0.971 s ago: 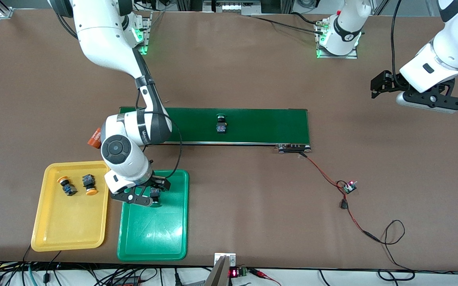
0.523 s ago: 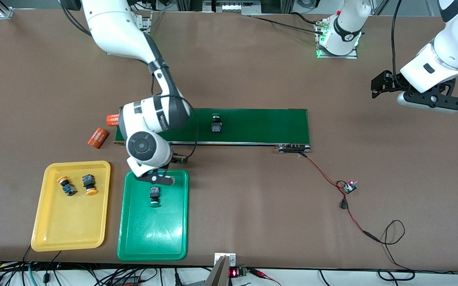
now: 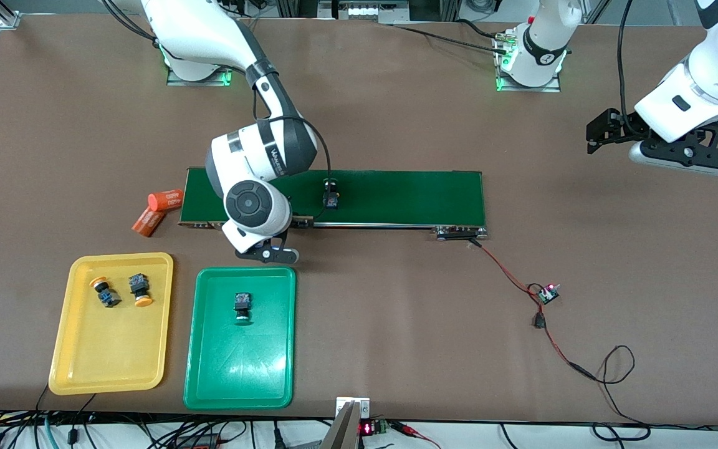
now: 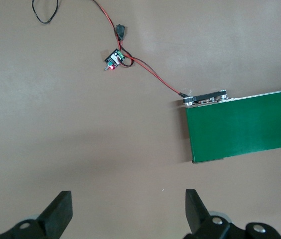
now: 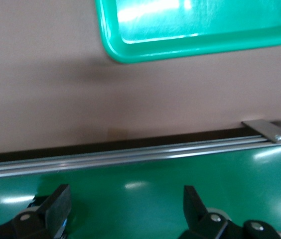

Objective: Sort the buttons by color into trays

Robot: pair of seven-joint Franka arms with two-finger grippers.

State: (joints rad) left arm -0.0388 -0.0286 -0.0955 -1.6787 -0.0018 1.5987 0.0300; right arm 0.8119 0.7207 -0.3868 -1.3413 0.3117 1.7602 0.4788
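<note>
A green button [image 3: 331, 193] rides on the dark-green conveyor belt [image 3: 396, 196]. My right gripper [image 3: 296, 221] is open and empty over the belt's edge nearest the front camera, close beside that button; its wrist view shows its gripper [image 5: 125, 206] over the belt [image 5: 155, 184]. Another green button [image 3: 242, 307] lies in the green tray [image 3: 209, 374]. Two yellow-orange buttons [image 3: 104, 292] [image 3: 139, 290] lie in the yellow tray [image 3: 103, 355]. My left gripper [image 3: 602, 134] waits open and empty over bare table at the left arm's end, as its wrist view [image 4: 128, 214] also shows.
Two orange cylinders [image 3: 166, 199] [image 3: 147, 221] lie off the belt's end toward the right arm's end. A red-black wire leads from the belt's motor end [image 3: 459, 234] to a small circuit board [image 3: 547, 293]. The green tray's corner [image 5: 195, 30] shows in the right wrist view.
My right gripper let go of a green button in the green tray and moved up to the belt's edge. The belt's button travelled toward the right arm's end. A second orange cylinder came into view.
</note>
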